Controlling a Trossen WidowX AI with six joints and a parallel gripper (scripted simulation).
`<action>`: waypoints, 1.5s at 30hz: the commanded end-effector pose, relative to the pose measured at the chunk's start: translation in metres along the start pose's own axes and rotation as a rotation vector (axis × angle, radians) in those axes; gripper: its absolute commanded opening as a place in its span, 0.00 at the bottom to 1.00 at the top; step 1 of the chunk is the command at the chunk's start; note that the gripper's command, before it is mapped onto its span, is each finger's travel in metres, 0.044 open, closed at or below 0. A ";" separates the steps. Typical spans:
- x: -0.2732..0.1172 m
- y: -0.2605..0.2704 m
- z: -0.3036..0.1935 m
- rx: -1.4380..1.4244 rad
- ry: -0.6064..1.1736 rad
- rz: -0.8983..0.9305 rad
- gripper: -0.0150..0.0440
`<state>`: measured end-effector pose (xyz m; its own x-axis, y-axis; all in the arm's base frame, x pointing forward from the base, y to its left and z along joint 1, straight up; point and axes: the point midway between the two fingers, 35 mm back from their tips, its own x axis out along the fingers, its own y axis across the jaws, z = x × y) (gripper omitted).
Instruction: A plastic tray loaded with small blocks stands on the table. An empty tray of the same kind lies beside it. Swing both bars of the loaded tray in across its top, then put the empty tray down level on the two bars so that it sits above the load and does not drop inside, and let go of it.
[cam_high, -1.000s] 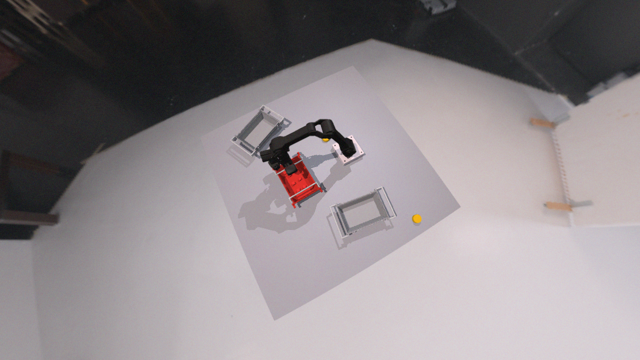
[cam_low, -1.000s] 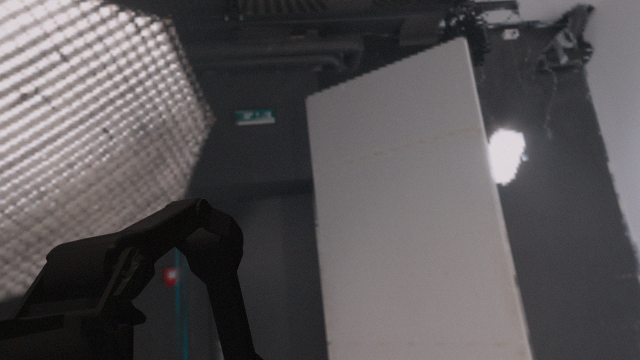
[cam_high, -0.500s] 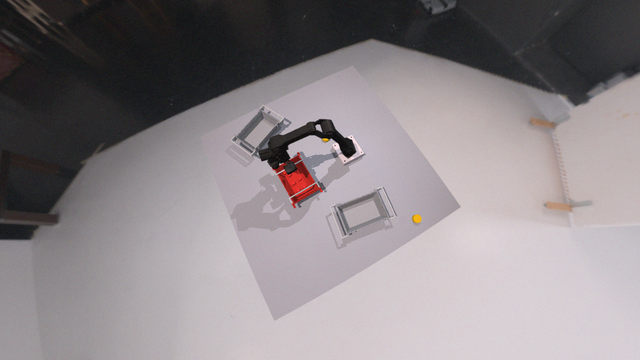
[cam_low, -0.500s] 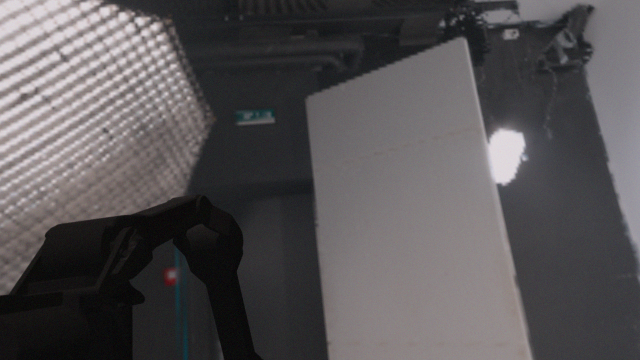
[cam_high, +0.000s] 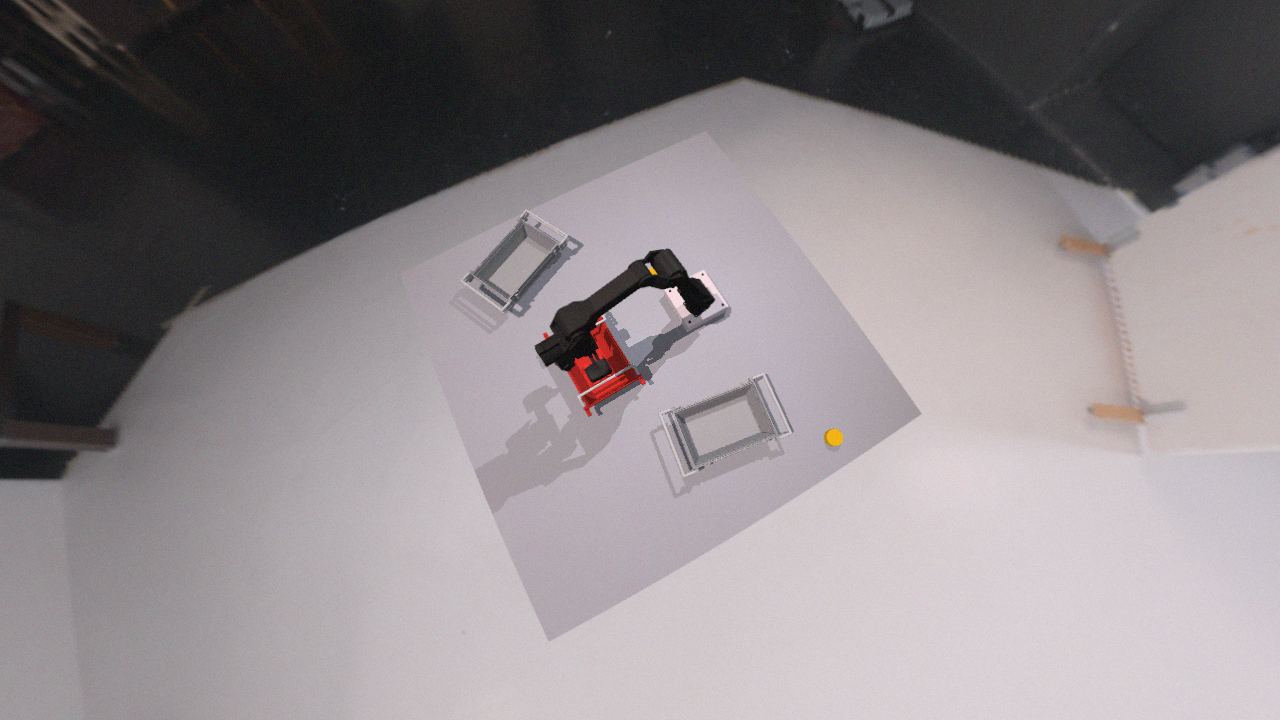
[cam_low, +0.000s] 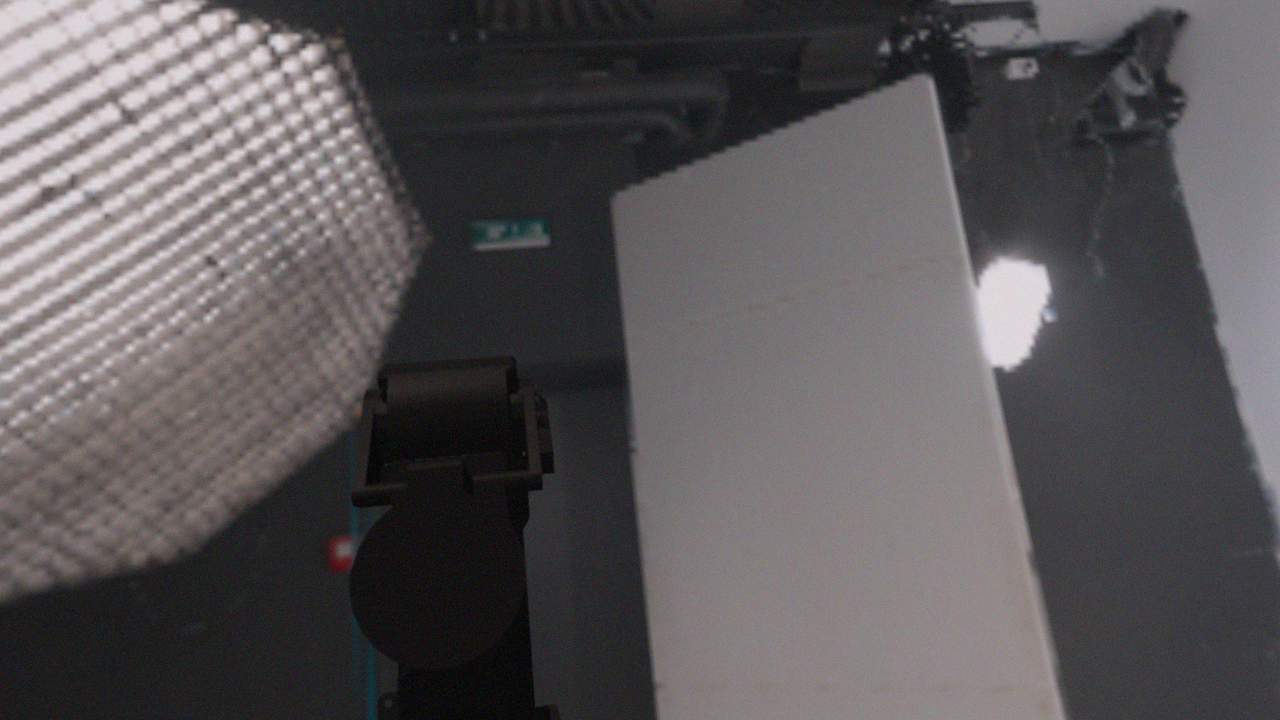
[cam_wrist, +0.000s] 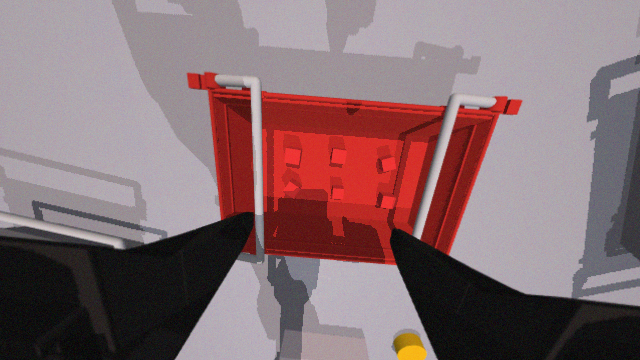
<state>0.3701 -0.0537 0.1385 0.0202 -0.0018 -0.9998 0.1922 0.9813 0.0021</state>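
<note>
The red loaded tray (cam_high: 623, 353) (cam_wrist: 310, 98) stands on the table with several small red blocks (cam_wrist: 293, 156) on its floor. Both its wire bars cross its top: one bar (cam_wrist: 257, 150) on the left in the wrist view, the other bar (cam_wrist: 437, 160) on the right. My gripper (cam_wrist: 322, 226) is open and empty above the red tray, its fingertips apart between the two bars in the wrist view. Two grey trays look empty: one grey tray (cam_high: 519, 259) at the upper left, another grey tray (cam_high: 726, 425) at the lower right. Their wire bars lie out over their ends.
A yellow disc (cam_high: 834, 437) lies beyond the lower right grey tray. Another yellow disc (cam_high: 653, 271) (cam_wrist: 410, 346) is near the arm's white base plate (cam_high: 720, 308). The arm (cam_high: 617, 291) reaches from there over the red tray. The exterior view shows only part of the arm (cam_low: 438, 573).
</note>
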 end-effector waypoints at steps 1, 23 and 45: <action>0.003 0.067 -0.021 0.026 -0.007 0.007 1.00; 0.037 0.263 -0.257 0.146 0.011 0.026 1.00; 0.102 0.267 -0.259 0.149 0.011 0.027 1.00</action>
<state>0.1707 0.2606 0.0502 0.0197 0.0344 -0.9992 0.3301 0.9431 0.0390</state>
